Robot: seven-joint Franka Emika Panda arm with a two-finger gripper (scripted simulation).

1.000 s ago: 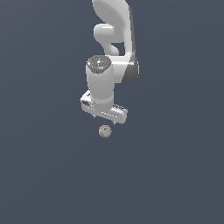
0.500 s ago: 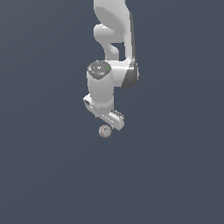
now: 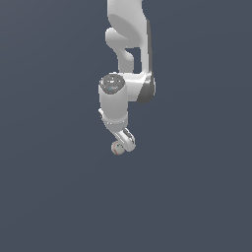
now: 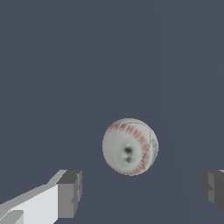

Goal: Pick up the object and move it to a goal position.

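The white two-finger gripper (image 4: 141, 192) of the arm is spread wide, and it holds nothing: in the wrist view one dark grey pad (image 4: 70, 193) on its white finger stands at one side and the other pad (image 4: 213, 189) is seen only partly at the picture's edge, with a broad gap between them. The small pale grey-white ball with thin red stitch marks (image 4: 130, 146) lies in line with this gap but beyond the fingertips, and it touches neither pad. It sits somewhat closer to the white finger than to the other, so it is not quite centred. In the exterior view the gripper (image 3: 124, 140) points down from the white rounded arm (image 3: 129, 54), and the ball (image 3: 117, 148) shows just left of its lower end, partly hidden by it, on the plain dark grey-blue floor (image 3: 197, 197). No goal marker can be seen in either view. I judge that the approach step is in hand and the grasp is not yet made. The risk from here is that the ball, being round and much narrower than the opening, could roll away if one finger meets it first while closing or descending. The off-centre position makes this more likely. A shallow descent may also let the pads catch only its top, so it could slip out.
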